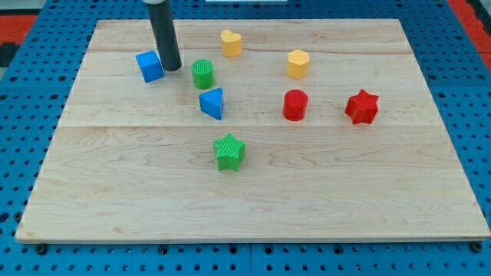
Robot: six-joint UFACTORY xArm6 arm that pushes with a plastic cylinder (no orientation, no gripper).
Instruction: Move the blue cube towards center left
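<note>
The blue cube [150, 66] sits on the wooden board [253, 199] near the view's top left. My dark rod comes down from the view's top, and my tip [171, 68] rests on the board just to the right of the blue cube, very close to it or touching. A green cylinder [202, 73] stands a little to the right of the tip.
A blue triangular block [212, 103] lies below the green cylinder. A green star [229, 152] is near the middle. A yellow heart-like block [231, 43] and a yellow hexagonal block [298, 64] sit towards the top. A red cylinder [294, 104] and a red star [362, 107] are on the right.
</note>
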